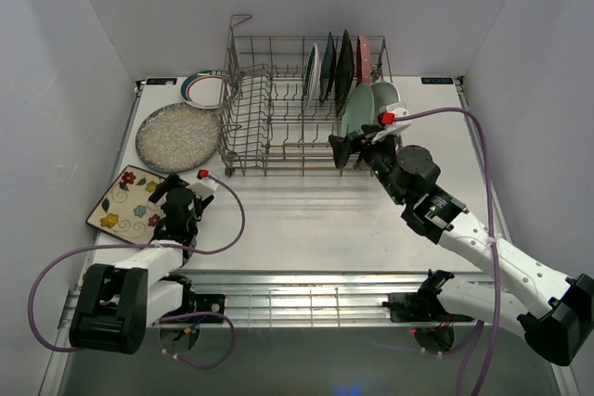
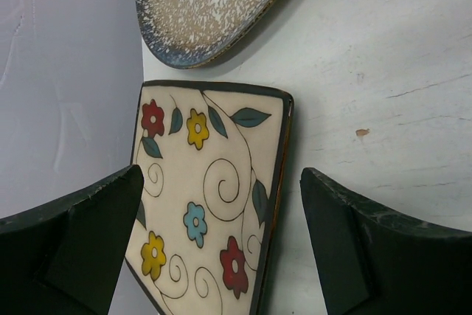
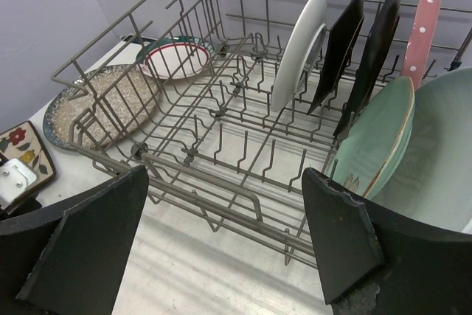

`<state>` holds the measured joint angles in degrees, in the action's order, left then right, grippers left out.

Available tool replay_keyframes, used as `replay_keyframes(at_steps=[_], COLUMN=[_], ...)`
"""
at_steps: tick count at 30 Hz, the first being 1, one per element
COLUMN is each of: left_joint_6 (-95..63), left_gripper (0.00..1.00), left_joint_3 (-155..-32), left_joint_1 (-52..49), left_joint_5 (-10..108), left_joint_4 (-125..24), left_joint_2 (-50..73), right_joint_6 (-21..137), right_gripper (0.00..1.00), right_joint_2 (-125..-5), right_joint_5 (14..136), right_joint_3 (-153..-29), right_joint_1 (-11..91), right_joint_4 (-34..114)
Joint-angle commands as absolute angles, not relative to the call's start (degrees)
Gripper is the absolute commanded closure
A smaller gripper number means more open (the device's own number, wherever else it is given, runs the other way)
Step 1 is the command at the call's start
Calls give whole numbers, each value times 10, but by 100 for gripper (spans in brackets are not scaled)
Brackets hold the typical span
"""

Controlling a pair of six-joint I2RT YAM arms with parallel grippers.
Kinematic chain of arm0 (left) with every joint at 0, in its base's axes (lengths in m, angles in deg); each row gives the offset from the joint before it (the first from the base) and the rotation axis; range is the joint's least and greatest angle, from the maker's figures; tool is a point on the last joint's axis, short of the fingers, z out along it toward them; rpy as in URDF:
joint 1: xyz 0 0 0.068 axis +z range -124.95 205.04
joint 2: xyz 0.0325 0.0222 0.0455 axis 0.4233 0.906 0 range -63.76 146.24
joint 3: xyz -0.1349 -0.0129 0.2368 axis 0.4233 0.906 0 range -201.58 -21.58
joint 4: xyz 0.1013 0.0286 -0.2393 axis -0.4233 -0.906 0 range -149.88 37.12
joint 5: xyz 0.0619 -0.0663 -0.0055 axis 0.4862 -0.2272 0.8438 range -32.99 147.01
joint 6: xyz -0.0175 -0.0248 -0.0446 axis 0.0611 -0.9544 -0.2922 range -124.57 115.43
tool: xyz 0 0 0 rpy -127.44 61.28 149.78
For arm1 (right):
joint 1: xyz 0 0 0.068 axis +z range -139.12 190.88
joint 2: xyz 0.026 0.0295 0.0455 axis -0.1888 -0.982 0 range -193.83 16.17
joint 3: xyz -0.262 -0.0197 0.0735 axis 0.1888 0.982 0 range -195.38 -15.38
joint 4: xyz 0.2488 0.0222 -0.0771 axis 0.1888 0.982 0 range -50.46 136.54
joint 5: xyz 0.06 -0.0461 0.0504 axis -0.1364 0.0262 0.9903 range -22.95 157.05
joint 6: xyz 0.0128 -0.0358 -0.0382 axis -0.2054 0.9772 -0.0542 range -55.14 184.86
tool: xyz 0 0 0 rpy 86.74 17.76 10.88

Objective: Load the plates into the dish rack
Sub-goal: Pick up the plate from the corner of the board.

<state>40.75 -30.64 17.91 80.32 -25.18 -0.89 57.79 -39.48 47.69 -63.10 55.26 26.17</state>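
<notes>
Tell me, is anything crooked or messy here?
Yes. In the dish rack, the mint plate leans at a slant, while the white plate stands upright between the tines. Nothing looks spilled or broken.

The top camera overlooks the whole table (image 1: 325, 220), the left wrist camera looks closely down at the flowered plate (image 2: 214, 204), the right into the rack (image 3: 193, 175); both show the speckled plate (image 2: 206, 5).
</notes>
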Motion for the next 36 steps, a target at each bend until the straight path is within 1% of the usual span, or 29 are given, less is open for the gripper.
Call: replay_keyframes(at_steps=[1,9,13,19,27,36], left_joint_6=[418,420,414,431,444,467], left_gripper=[2,2,2,2,2,2], left_joint_3=[-304,-311,-301,-298,-307,-305], left_joint_1=[188,201,202,207,242,278], left_joint_5=[805,821,808,821,818,820], left_joint_4=[-198,-172,-163,-129,-94,-40], left_joint_2=[3,77,84,111,174,216], right_joint_6=[569,565,564,562,560,557], right_gripper=[10,10,10,10,10,10], right_joint_2=[-379,-369,-370,-373,-379,-385], right_joint_5=[465,453,447,452,459,469], right_joint_3=[-625,-620,-620,-621,-625,-627], right_joint_1=[553,554,553,553,553,553], right_joint_4=[246,247,248,247,246,242])
